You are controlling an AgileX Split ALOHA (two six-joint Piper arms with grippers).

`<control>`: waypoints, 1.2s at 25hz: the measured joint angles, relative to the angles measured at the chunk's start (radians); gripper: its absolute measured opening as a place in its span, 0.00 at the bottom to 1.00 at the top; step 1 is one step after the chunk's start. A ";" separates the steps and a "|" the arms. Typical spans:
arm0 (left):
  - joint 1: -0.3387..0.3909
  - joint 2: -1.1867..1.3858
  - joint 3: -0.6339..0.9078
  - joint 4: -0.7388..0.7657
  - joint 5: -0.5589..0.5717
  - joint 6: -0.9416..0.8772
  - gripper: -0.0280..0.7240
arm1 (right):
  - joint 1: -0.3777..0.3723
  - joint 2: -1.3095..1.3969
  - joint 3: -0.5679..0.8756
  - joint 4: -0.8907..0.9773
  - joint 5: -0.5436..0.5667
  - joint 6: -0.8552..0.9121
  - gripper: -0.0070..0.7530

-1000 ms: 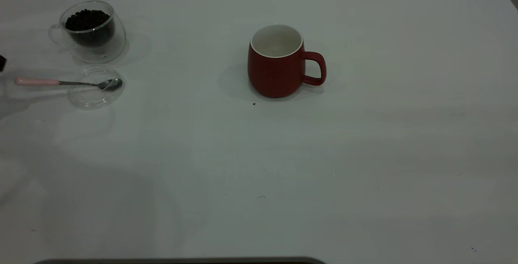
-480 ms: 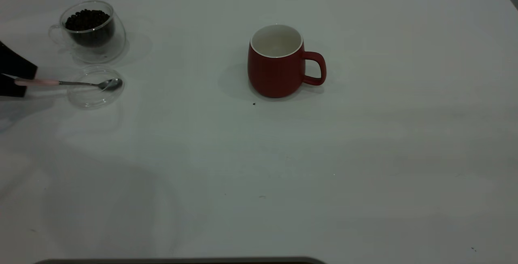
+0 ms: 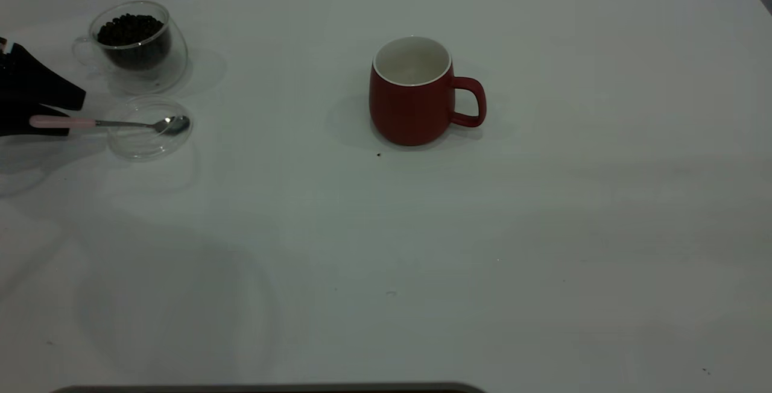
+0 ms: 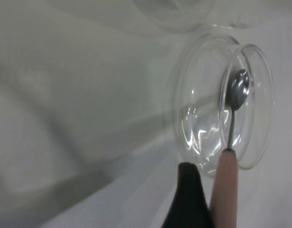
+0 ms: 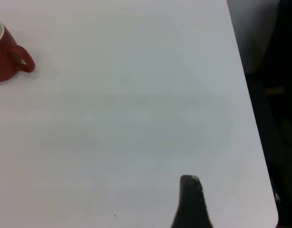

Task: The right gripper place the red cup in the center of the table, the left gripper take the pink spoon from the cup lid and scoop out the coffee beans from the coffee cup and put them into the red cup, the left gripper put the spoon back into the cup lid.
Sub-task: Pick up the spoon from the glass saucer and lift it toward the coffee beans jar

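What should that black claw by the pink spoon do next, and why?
Probably close on the pink spoon handle and lift. The left gripper already straddles the handle, while the spoon's bowl rests in the cup lid and the red cup stands empty mid-table.

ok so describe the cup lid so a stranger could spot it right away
Start at the far left of the white table, beside the left gripper. Just nearer the camera than the coffee cup lies the cup lid, flat and clear, the only piece with the pink spoon resting in it.
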 joint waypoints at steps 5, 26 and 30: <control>0.000 0.000 0.000 -0.010 0.002 0.001 0.77 | 0.000 0.000 0.000 0.000 0.000 0.000 0.79; 0.000 0.000 -0.009 -0.108 0.081 0.003 0.24 | 0.000 0.000 0.000 0.000 0.000 0.000 0.79; 0.000 0.000 -0.009 -0.072 0.086 0.003 0.24 | 0.000 0.000 0.000 0.000 0.000 0.000 0.79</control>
